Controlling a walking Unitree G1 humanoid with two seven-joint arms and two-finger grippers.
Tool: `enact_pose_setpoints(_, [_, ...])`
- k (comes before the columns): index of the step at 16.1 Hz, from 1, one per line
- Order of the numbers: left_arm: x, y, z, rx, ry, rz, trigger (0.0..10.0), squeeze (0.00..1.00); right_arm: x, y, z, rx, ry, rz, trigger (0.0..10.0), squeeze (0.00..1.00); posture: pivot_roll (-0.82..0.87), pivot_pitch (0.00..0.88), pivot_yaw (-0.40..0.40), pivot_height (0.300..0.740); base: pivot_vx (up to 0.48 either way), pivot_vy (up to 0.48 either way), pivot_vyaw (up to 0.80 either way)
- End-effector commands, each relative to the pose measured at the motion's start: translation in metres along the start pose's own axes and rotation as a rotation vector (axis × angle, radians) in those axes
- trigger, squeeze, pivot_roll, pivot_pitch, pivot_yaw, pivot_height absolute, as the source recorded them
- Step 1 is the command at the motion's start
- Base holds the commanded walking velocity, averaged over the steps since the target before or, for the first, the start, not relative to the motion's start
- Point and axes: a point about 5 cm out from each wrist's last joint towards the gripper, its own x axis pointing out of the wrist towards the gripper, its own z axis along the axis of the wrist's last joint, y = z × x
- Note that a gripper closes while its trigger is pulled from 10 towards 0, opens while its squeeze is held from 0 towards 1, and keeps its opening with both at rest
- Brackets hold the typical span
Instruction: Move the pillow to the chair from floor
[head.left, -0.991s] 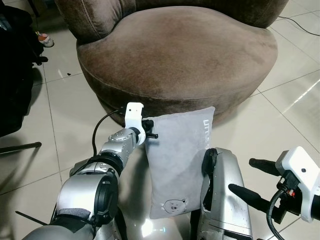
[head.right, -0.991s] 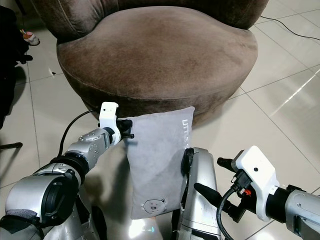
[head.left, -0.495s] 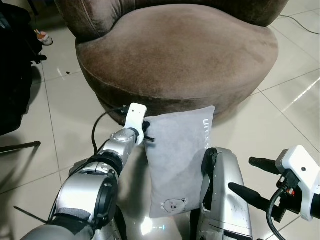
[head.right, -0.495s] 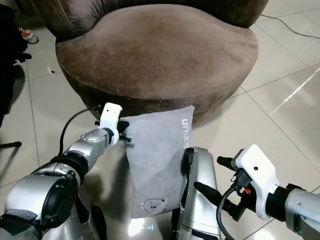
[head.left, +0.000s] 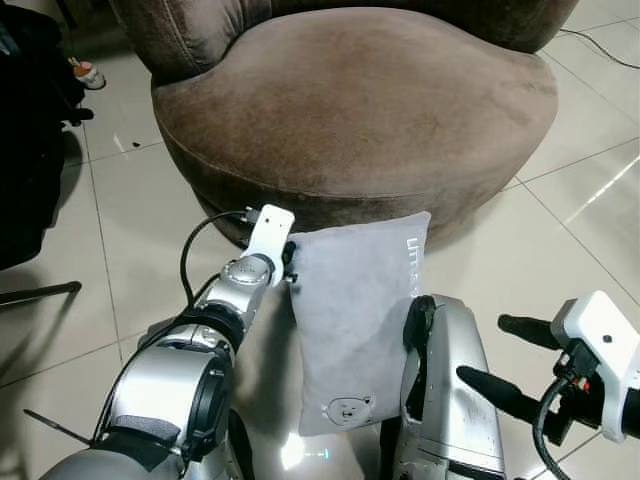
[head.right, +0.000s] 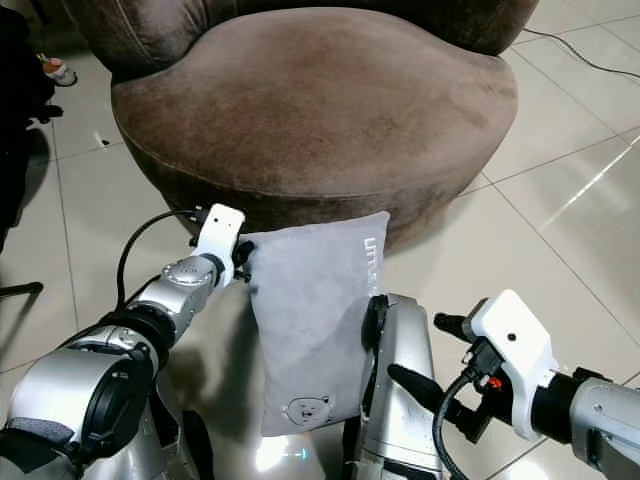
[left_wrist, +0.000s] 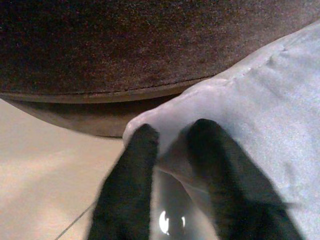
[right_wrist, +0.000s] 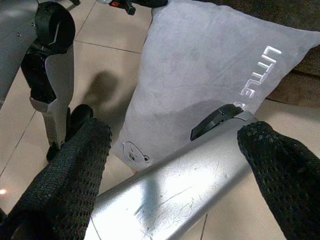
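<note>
The left gripper (left_wrist: 170, 150) is open at the upper corner of the grey pillow (head.left: 355, 320), which stands upright just in front of the brown chair (head.left: 350, 100), on the floor (head.left: 120, 230); the right gripper (head.left: 500, 360) waits beside it, fingers apart.

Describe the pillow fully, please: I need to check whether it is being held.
The pillow is a light grey rectangle of soft, suede-like fabric, with pale lettering near one upper corner and a small bear face stitched near its lower edge. It stands upright on its short end, in front of the brown chair and not yet on the seat. The left claw is at its upper corner, both black fingers still apart. Its other side lies against the robot's silver leg.
</note>
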Motion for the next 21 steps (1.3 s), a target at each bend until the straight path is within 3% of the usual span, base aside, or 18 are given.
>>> enact_pose_setpoints(1, [0.0001, -0.0031, -0.0035, -0.018, 0.018, -0.020, 10.0, 1.00, -0.0017, 0.0008, -0.0001, -0.002, 0.017, 0.006, 10.0, 0.00, -0.54, 0.171, -0.018, 0.386, 0.000, 0.000, 0.00])
enact_pose_setpoints(21, [-0.0007, -0.0032, -0.0094, -0.059, 0.036, -0.036, 10.0, 1.00, -0.0030, 0.0011, -0.0001, -0.003, 0.016, 0.004, 10.0, 0.00, -0.54, 0.157, -0.014, 0.386, 0.000, 0.000, 0.00])
